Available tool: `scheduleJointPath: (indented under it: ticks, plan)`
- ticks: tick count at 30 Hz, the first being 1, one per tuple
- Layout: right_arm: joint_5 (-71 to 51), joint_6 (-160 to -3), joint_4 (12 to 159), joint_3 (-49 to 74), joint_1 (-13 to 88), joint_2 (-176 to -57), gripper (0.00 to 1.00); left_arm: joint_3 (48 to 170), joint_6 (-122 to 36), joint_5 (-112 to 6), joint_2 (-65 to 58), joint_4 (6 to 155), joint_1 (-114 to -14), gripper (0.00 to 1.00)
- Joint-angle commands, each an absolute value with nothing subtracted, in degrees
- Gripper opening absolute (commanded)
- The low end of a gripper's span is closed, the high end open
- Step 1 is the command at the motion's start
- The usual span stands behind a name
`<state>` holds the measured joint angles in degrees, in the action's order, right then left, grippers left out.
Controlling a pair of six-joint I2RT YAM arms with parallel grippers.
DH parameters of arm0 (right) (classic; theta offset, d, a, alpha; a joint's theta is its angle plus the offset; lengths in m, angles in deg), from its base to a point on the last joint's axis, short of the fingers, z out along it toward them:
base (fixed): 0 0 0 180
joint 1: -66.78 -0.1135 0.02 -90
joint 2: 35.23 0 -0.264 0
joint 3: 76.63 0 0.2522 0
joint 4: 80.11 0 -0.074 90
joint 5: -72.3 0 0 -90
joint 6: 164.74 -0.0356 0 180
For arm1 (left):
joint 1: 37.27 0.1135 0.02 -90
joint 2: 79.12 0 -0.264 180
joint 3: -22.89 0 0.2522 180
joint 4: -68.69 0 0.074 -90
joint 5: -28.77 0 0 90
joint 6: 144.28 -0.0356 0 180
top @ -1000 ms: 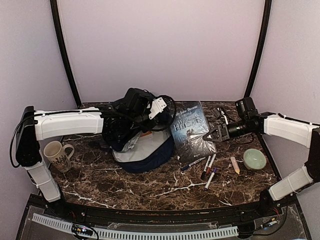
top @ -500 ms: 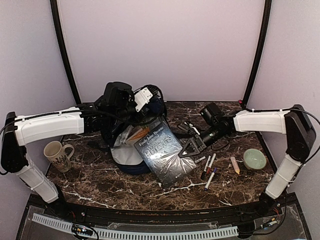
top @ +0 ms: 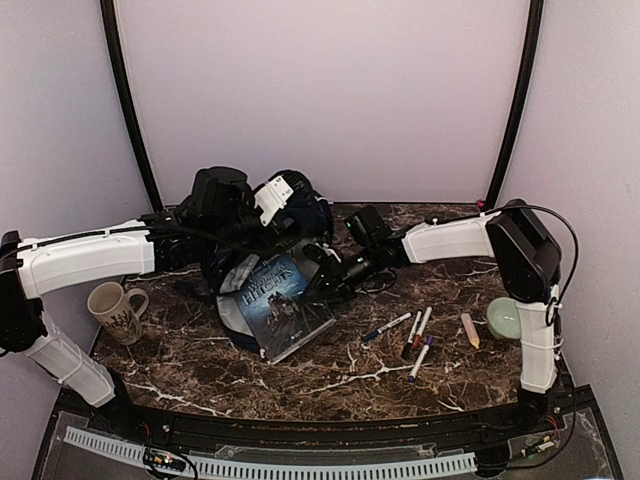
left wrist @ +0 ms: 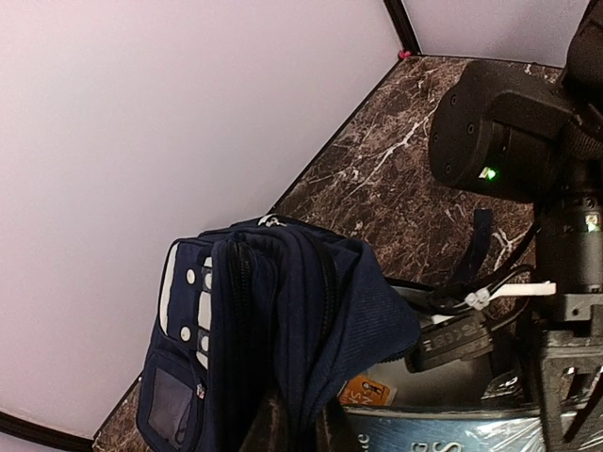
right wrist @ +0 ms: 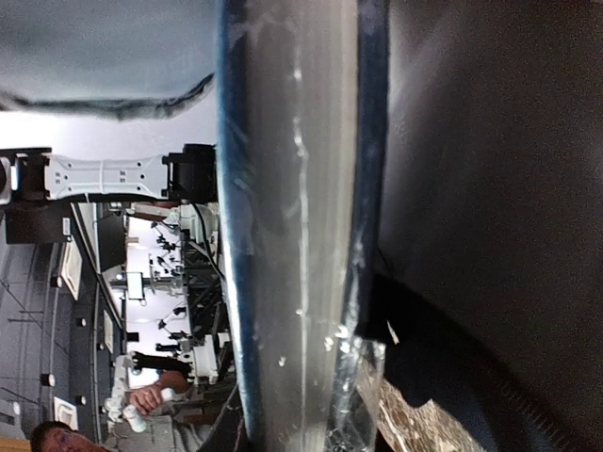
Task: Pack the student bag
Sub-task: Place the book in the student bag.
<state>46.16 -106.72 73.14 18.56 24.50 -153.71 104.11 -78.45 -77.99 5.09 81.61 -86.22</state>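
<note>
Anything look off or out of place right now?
Nothing spilled or damaged. The book sits tilted, only partly inside the student bag, most of its cover showing. Markers lie scattered on the table beside it.

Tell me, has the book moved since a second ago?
Yes. The book has moved left, away from the markers and toward the student bag.

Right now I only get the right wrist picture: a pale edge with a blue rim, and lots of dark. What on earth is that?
Observer: The page edge of a book, pinched by the right pincer; the top view shows its cover.
Operator: Where is it headed?
Observer: It sits at the open mouth of the navy student bag, mostly outside.
Operator: Who keeps the bag open?
Observer: The left pincer holds its top fabric up.
</note>
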Motion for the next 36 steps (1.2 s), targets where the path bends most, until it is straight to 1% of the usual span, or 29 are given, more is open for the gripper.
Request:
scheduleJointPath:
  ticks: [1,5,7,12,14,16,24,28,31,33,36]
  plan:
    - [50.33,-124.38,94.99,24.91,24.43,-156.04,0.0,103.8,-77.21,-74.4,-1.41,71.04,-86.05,0.0]
    - [51.04,-136.06,108.91,25.26,24.01,-159.42,0.0,102.85,-76.99,-72.95,-2.04,70.25,-86.05,0.0]
    - [51.17,-137.73,110.56,26.26,23.98,-160.68,0.0,103.08,-76.81,-72.24,-2.04,70.76,-86.05,0.0]
    - [49.73,-136.73,108.37,30.33,24.16,-162.43,0.0,103.09,-76.85,-70.42,-2.04,71.32,-86.05,0.0]
    - [47.64,-131.45,100.64,33.28,24.11,-163.21,0.0,102.97,-76.66,-70.31,-2.04,71.09,-86.05,0.0]
    - [45.26,-129.08,96.97,34.94,24.16,-163.99,0.0,102.75,-76.57,-70.0,-1.96,70.62,-85.97,0.0]
    - [42.94,-129.39,95.82,39.72,24.97,-169.59,0.0,102.71,-76.53,-69.38,-2.0,71.13,-85.96,0.0]
    - [41.91,-128.39,95.59,42.21,26.22,-170.61,0.0,102.66,-76.6,-69.16,-2.04,71.15,-85.96,0.0]
    - [41.1,-125.61,92.64,43.1,26.57,-171.01,0.0,102.66,-76.44,-68.99,-1.88,71.26,-85.96,0.0]
    - [40.62,-123.71,91.02,43.08,26.62,-170.96,0.17,102.66,-76.44,-69.12,-1.57,71.28,-85.96,0.0]
    - [37.34,-117.32,84.17,43.2,26.33,-169.24,0.31,102.58,-75.99,-68.51,-1.58,71.34,-85.96,0.0]
